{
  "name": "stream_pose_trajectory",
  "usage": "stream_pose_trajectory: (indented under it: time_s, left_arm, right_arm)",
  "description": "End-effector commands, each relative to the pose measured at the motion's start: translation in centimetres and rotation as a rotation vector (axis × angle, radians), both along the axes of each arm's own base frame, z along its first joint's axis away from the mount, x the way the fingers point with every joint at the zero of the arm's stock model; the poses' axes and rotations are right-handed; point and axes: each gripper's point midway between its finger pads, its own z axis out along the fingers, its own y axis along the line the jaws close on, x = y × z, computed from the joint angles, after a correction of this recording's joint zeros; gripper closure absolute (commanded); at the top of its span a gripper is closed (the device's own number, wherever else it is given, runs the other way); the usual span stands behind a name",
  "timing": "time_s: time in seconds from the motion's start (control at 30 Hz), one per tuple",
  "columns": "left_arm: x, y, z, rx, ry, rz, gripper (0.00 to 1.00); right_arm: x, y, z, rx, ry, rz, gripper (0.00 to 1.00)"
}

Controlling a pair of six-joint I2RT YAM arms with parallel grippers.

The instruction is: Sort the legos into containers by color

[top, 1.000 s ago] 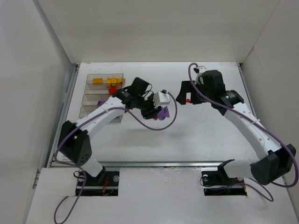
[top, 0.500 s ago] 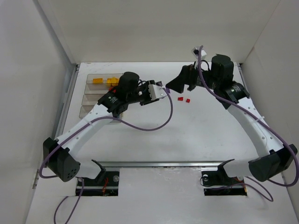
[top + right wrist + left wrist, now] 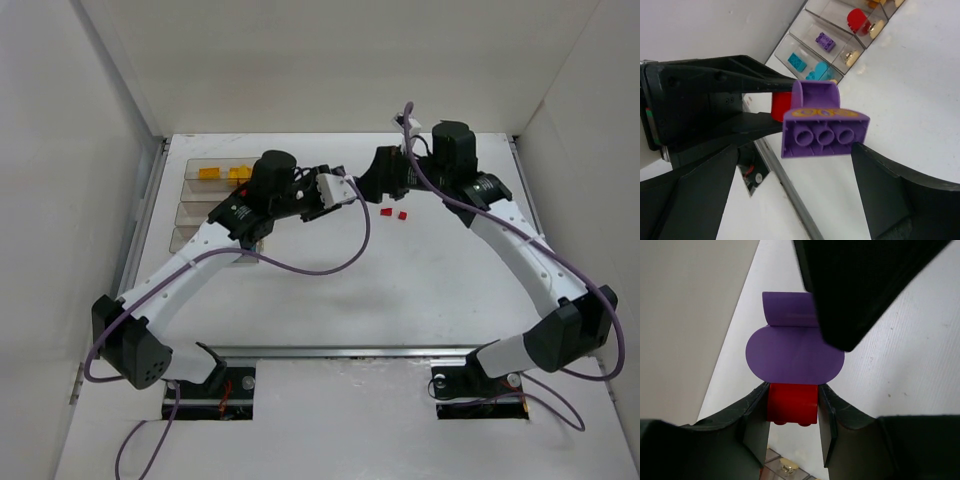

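Observation:
My left gripper (image 3: 792,390) is shut on a red brick (image 3: 791,402) that is joined to a purple piece (image 3: 795,357). I hold this clump in the air at the back middle of the table. In the right wrist view the purple piece (image 3: 825,132) sits between my right gripper's (image 3: 795,150) wide-open fingers, with the red brick (image 3: 781,105) behind it. In the top view the left gripper (image 3: 350,191) and right gripper (image 3: 372,185) meet tip to tip. The clear containers (image 3: 190,215) stand at the far left and hold yellow bricks (image 3: 238,174). They also show in the right wrist view (image 3: 805,30).
Two small red bricks (image 3: 386,211) (image 3: 403,215) lie loose on the table just right of the grippers. In the right wrist view the bins hold a purple brick (image 3: 825,41), cyan bricks (image 3: 797,61) and a red brick (image 3: 856,20). White walls enclose the table.
My left gripper lifted the purple and red clump from the table's middle toward the back. My right gripper moved left and now has its open fingers around the purple piece.

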Motion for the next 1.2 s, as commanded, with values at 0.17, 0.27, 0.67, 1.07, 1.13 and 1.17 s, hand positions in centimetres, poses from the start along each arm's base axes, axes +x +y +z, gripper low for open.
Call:
stream_pose_trajectory:
  time_s: [0.17,0.27,0.67,1.07,1.13,1.17]
  left_arm:
    - [1.9,0.2,8.1,-0.325,-0.034,0.165,1.0]
    - [2.1,-0.1,8.9,-0.348,-0.009,0.173,1.0]
    - [1.7,-0.9,11.3,-0.437,0.03,0.188,1.0]
    - [0.9,-1.2,10.7,-0.442,0.078,0.168,1.0]
    - [0.9,-1.2,10.7,-0.448,0.086,0.17,1.0]
    - [0.5,-1.6,10.7,-0.448,0.091,0.152,1.0]
  right_arm:
    - [-0.1,-2.1,5.7,0.219,0.001,-0.234,0.0]
    - [-0.2,-1.9,5.8,0.2,-0.031,-0.256,0.0]
    - [1.6,-1.0,6.5,0.222,-0.033,-0.336,0.0]
    - [1.4,1.4,8.1,0.305,-0.072,-0.238,0.2]
    - [1.6,1.6,8.1,0.314,-0.065,-0.239,0.25]
    - [1.6,1.6,8.3,0.327,-0.061,-0.239,0.29]
